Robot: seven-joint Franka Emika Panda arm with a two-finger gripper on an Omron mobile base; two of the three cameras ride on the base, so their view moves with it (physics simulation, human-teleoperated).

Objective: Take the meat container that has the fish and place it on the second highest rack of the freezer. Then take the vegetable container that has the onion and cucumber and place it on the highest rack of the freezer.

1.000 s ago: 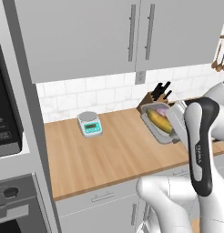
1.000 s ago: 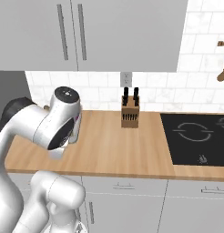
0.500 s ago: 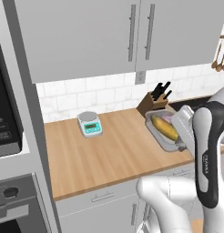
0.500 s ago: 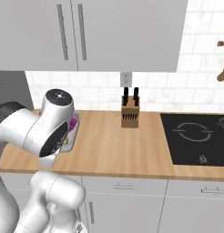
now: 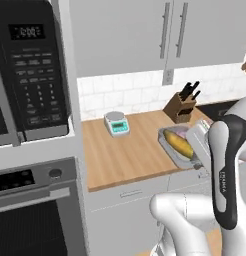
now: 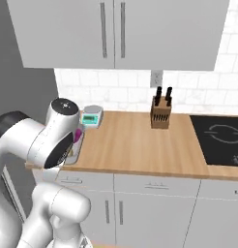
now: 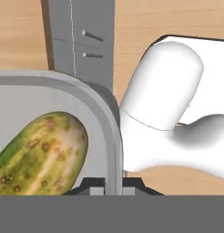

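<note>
In your hand view, the gripper (image 7: 113, 185) sits at the bottom centre with its two dark fingertips pinched together on the rim of the grey tray (image 7: 109, 132), whose curved wall runs up from between them. The cucumber (image 7: 38, 152) lies inside that tray at the lower left of the frame, mottled yellow-green, its rounded end close to the tray wall. In your left base view the same tray (image 5: 167, 149) shows at the centre right, held over the front edge of the wooden counter (image 5: 120, 155) with the yellow cucumber (image 5: 179, 142) lying along it, partly hidden by the arm. A small scale (image 5: 116, 123) stands on the counter toward the tiled wall, and a knife block (image 5: 181, 105) stands further right, just behind the tray. In your right base view, the purple onion (image 6: 78, 135) peeks out at the left of the frame, just beside the arm's joint, with the scale (image 6: 91, 116) just behind it and the knife block (image 6: 160, 112) near the middle.
</note>
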